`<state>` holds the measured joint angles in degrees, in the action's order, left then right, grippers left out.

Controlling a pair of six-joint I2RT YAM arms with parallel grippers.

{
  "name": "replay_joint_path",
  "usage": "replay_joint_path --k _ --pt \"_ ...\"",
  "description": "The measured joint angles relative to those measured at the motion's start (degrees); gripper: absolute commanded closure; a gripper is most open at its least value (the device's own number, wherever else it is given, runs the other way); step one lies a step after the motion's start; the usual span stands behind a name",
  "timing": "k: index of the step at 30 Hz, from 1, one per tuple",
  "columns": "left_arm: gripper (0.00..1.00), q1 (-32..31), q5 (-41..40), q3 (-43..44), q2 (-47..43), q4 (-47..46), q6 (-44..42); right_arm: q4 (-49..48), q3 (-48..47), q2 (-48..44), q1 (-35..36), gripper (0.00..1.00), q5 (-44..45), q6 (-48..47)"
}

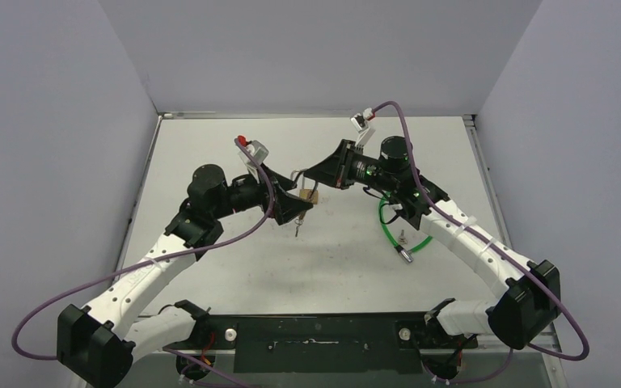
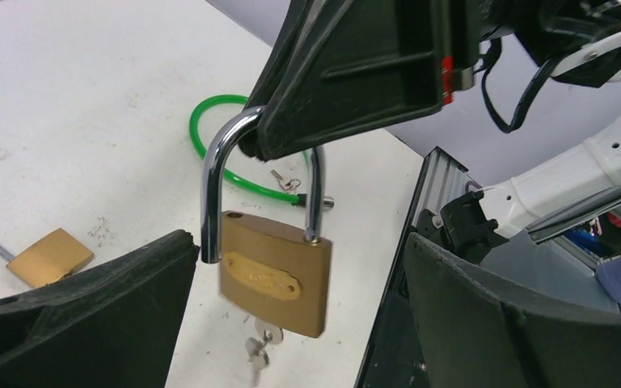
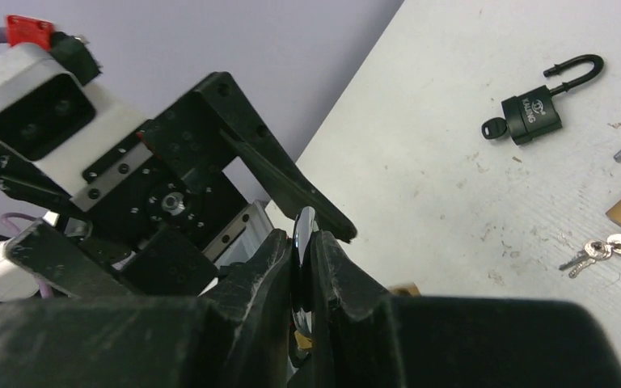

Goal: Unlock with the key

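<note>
A brass padlock [image 2: 273, 273] hangs in the air by its chrome shackle [image 2: 214, 174]. My right gripper [image 3: 303, 242] is shut on the top of the shackle. The shackle's left leg is out of the body, beside its open hole. A key with a ring [image 2: 257, 343] sticks out of the padlock's underside. My left gripper [image 2: 299, 323] is open, with one finger [image 2: 89, 311] on each side of the padlock and neither touching it. In the top view the padlock [image 1: 308, 196] hangs between the left gripper [image 1: 297, 207] and the right gripper [image 1: 317, 173] above mid-table.
A green cable loop [image 2: 210, 137] with small keys [image 2: 288, 183] lies behind the padlock, and also shows in the top view [image 1: 388, 220]. A brass block [image 2: 48, 257] lies on the table at the left. A black padlock with a key [image 3: 534, 113] and loose keys [image 3: 598, 249] lie farther off.
</note>
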<state>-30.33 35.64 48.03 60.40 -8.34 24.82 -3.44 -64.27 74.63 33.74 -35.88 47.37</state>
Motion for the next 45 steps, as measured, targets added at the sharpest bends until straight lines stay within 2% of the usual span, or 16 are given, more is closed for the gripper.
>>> replay_joint_path --k 3,10,12,14,17,23,29,32,33,35,42,45 --pt "0.03 0.0 -0.3 0.0 -0.5 -2.0 0.4 0.2 1.0 0.0 -0.2 1.0 0.0 -0.2" --pt "0.1 0.0 -0.9 -0.5 -0.8 -4.2 1.1 -0.5 1.7 0.0 -0.4 1.0 -0.2 1.1" --pt "0.16 0.0 -0.8 -1.2 -0.7 -5.3 1.9 -1.0 2.3 -0.2 -0.4 1.0 -0.2 1.6" --pt "0.27 0.0 -0.7 -2.1 -0.3 -6.5 2.8 -1.3 3.0 -0.2 -0.4 1.0 -0.5 2.0" --pt "0.36 0.2 -0.5 -3.2 0.9 -8.1 4.5 -1.5 4.0 -0.2 -0.5 1.0 -1.1 2.8" --pt "0.45 0.2 0.6 -4.6 3.0 -9.9 7.6 -3.5 5.5 -0.1 -0.7 1.0 -3.4 3.6" --pt "0.48 -0.2 -1.0 -5.2 2.9 -7.1 7.8 -6.6 7.1 0.3 -0.5 1.0 -4.7 3.1" --pt "0.56 -0.2 -2.8 -5.4 2.5 -4.3 7.4 -7.5 8.8 1.7 0.0 1.0 -5.2 2.8" --pt "0.55 -0.1 -3.4 -5.6 2.4 -3.2 7.3 -7.6 9.2 2.3 0.1 1.0 -5.2 2.8" --pt "0.43 -0.1 -6.2 -6.1 1.8 0.8 6.3 -7.7 9.7 3.9 0.5 1.0 -5.6 2.8" --pt "0.12 0.2 -20.7 -7.9 -5.3 16.1 3.2 -7.4 10.4 12.9 2.1 1.0 -5.1 3.1" --pt "0.03 0.2 -26.8 -8.1 -8.6 21.0 2.5 -7.1 10.3 18.1 3.0 1.0 -4.7 3.3"
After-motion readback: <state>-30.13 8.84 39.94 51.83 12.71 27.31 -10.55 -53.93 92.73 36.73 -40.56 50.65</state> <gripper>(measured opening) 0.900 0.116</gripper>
